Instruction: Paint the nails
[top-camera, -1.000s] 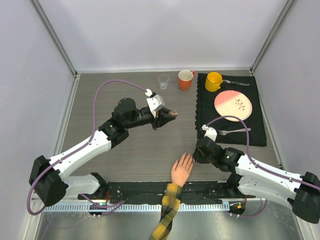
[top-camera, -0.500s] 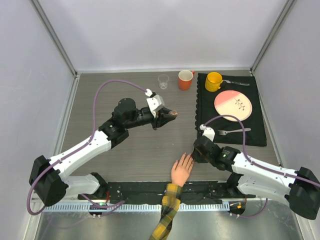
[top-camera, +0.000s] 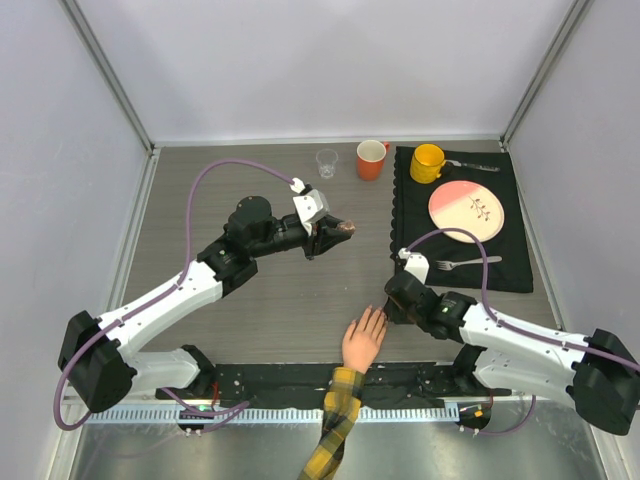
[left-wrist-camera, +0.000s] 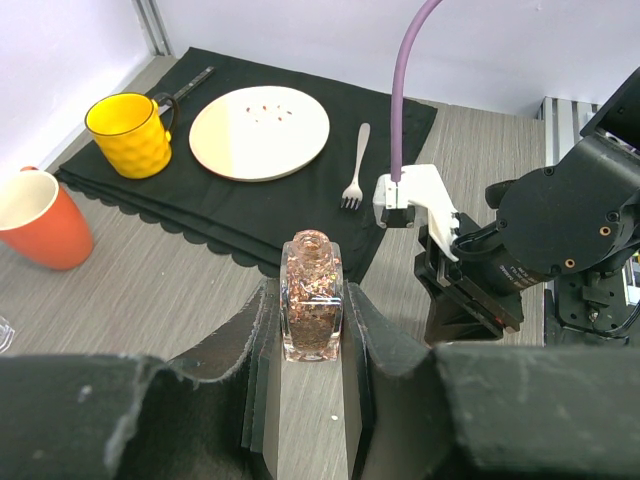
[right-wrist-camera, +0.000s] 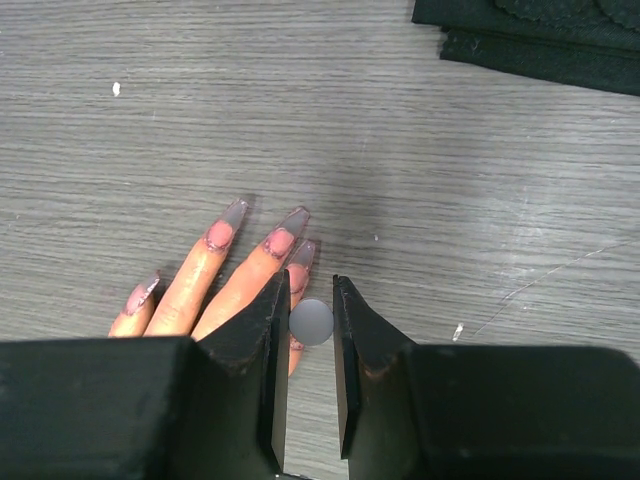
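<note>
The peach fake hand (top-camera: 362, 340) with a yellow-and-black plaid sleeve (top-camera: 335, 430) lies palm down at the near table edge. Its long nails (right-wrist-camera: 293, 222) are pinkish with smeared edges; several show in the right wrist view. My right gripper (top-camera: 388, 310) hovers over the fingertips on the hand's right side. It (right-wrist-camera: 310, 285) is shut on a small round grey brush cap (right-wrist-camera: 312, 322), seen end-on above one nail (right-wrist-camera: 303, 253). My left gripper (top-camera: 330, 235) holds a glittery copper polish bottle (left-wrist-camera: 312, 295) upright above mid-table, its jaws shut on the bottle's sides.
A black placemat (top-camera: 510, 270) at the right carries a pink plate (top-camera: 465, 212), a fork (top-camera: 465, 263) and a yellow mug (top-camera: 427, 163). An orange mug (top-camera: 371, 160) and a clear glass (top-camera: 327, 163) stand at the back centre.
My right gripper has crept slightly left, closer over the hand's fingertips. The left arm and the bottle have stayed put.
</note>
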